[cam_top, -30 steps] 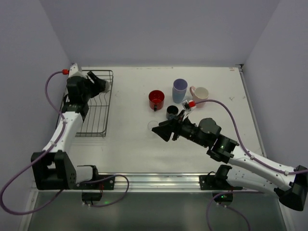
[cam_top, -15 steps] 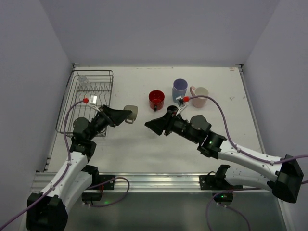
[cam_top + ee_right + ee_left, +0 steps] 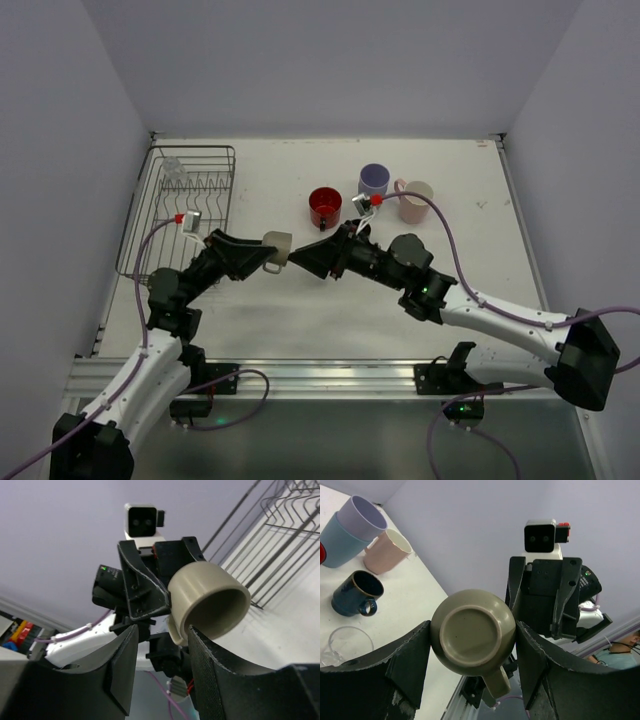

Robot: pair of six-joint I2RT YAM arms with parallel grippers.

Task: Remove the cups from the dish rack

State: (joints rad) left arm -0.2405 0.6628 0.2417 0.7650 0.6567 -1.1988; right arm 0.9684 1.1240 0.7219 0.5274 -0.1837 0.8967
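Olive mug [image 3: 472, 632], one, clamped by left gripper [image 3: 258, 252], right gripper [image 3: 312, 258] spread, one glass [image 3: 172, 167] in rack [image 3: 195, 148]

- Left gripper [image 3: 258, 254], arm stretched forward, is clamped on the beige-olive mug [image 3: 277, 249].
- Right gripper [image 3: 308, 258] faces the mug's mouth, jaws spread.

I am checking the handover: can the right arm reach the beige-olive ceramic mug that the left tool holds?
Probably yes. The open right tool faces the mouth of the beige-olive ceramic mug, and nothing stands between them. The left tool clamps the mug by its sides, leaving the rim free.
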